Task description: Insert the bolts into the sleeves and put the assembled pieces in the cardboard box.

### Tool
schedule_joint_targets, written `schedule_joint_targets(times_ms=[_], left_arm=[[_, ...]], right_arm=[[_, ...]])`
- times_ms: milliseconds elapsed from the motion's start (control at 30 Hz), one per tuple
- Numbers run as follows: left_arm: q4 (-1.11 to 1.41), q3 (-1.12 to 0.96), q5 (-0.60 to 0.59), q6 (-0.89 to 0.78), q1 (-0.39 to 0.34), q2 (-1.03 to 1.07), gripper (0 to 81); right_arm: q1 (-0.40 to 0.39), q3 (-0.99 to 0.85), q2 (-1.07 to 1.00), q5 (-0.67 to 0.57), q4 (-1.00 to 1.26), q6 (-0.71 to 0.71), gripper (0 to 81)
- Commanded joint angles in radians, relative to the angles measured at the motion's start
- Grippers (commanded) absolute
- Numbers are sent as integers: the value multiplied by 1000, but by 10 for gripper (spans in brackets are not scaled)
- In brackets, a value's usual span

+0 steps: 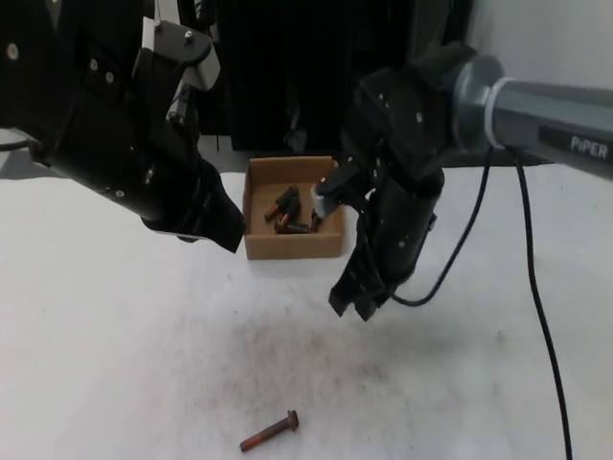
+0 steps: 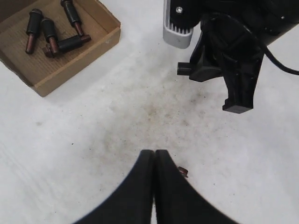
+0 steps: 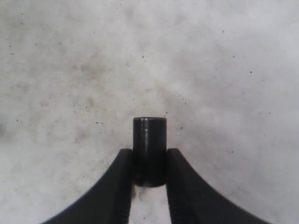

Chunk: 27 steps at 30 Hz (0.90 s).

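The right jaws are clenched on a short black sleeve. The sleeve sits between the two right fingers, and one end sticks out past their tips. In the high view the right arm points down over the white counter, near the cardboard box and on the side closer to the camera.

The left jaws are clenched tight with nothing between them. The two left fingers touch each other all the way to their tips. They hang over the counter, with the box off to one side. A small brown bit peeps out from behind one left finger, and I cannot tell what it is.

One bolt lies flat on the counter. It is reddish brown, with its head at one end. It lies by itself at the near edge of the high view, well apart from the box and from both arms.

The box is open at the top. Four assembled pieces lie on its floor. Each one is a black sleeve with a brown bolt end sticking out. One of them lies across the ends of the others.

The counter has a dark smudge in the middle, between the two arms. A black cable runs from the right arm down across the counter.
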<state>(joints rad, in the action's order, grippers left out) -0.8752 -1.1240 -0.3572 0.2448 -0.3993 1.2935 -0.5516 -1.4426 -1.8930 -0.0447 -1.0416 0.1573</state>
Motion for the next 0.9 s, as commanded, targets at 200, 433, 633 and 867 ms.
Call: schedule_joint_targets(times_ms=[200, 433, 633, 867], left_arm=[[6, -11, -4, 25, -1, -3, 0], [22, -11, -4, 25, -1, -3, 0], [22, -11, -4, 25, -1, -3, 0], [18, -11, -4, 25, -1, -3, 0]], right_arm=[[3, 120, 9, -13, 167, 21, 8], [3, 120, 9, -22, 184, 18, 7], [3, 120, 9, -96, 184, 23, 167], [3, 120, 9, -83, 184, 23, 337]])
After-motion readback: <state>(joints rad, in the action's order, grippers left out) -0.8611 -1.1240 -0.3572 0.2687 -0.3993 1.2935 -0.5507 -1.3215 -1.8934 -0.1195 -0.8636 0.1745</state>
